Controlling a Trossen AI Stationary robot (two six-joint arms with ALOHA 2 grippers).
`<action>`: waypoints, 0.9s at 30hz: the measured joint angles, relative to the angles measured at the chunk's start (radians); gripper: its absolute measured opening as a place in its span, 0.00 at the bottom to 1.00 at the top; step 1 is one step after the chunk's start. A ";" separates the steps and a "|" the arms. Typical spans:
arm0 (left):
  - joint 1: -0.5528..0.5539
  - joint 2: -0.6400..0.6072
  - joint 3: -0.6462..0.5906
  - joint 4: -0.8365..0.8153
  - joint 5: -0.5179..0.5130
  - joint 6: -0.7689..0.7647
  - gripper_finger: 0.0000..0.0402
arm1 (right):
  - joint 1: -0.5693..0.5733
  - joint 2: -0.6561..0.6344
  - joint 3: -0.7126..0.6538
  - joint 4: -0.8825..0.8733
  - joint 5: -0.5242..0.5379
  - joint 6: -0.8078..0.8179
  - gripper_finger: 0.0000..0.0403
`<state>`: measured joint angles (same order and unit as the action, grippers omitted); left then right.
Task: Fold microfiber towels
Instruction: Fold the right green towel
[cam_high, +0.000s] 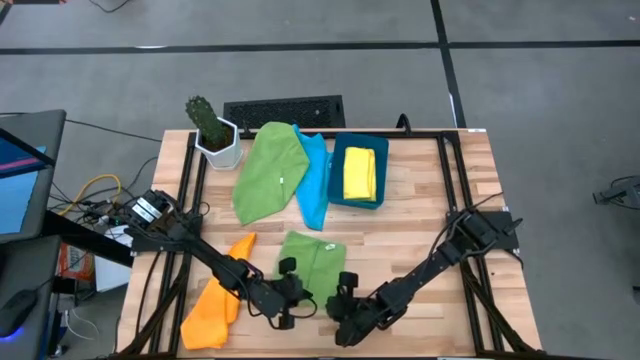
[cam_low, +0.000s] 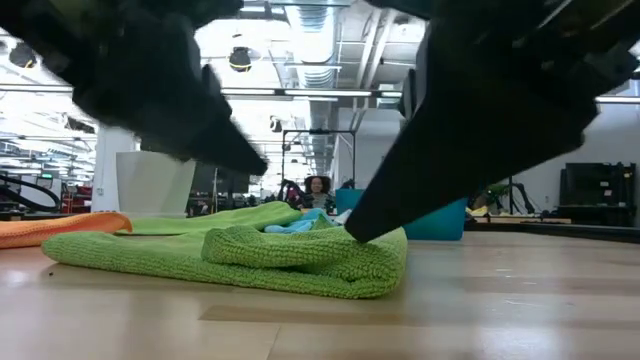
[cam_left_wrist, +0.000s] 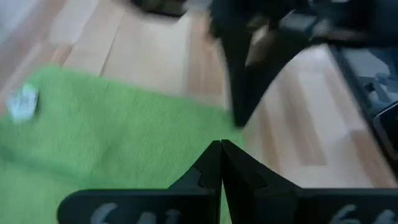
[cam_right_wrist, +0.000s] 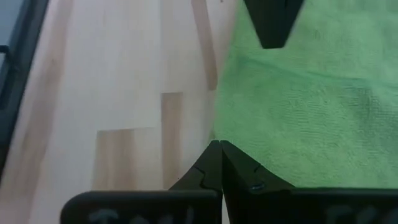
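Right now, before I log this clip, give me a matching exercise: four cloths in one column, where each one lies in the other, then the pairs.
Things:
1. small folded green microfiber towel
2. orange microfiber towel
3. yellow microfiber towel
4. light blue microfiber towel

Places:
A. inside the dark blue rectangular bin
B. at the table's left front corner
C. partly under the large green towel
D. between the two grippers

Pairs: 1-D, 2-B, 3-A, 4-C

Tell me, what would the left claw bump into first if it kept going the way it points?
Probably the small folded green towel, lying right ahead of the shut left claw. The right arm's claw sits close beyond, though depth is unclear.
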<state>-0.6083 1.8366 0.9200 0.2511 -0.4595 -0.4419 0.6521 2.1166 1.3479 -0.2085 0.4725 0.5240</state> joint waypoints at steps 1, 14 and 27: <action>0.003 0.000 0.010 0.005 0.001 0.023 0.00 | -0.002 0.000 0.000 0.000 -0.002 0.000 0.06; 0.031 0.067 0.026 -0.069 0.044 0.007 0.00 | 0.002 0.046 0.003 0.033 -0.090 0.044 0.07; 0.012 0.067 0.027 -0.167 0.089 -0.025 0.00 | 0.002 0.043 0.002 0.033 -0.093 0.045 0.07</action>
<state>-0.5966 1.9034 0.9470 0.0839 -0.3701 -0.4670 0.6537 2.1594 1.3499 -0.1757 0.3796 0.5686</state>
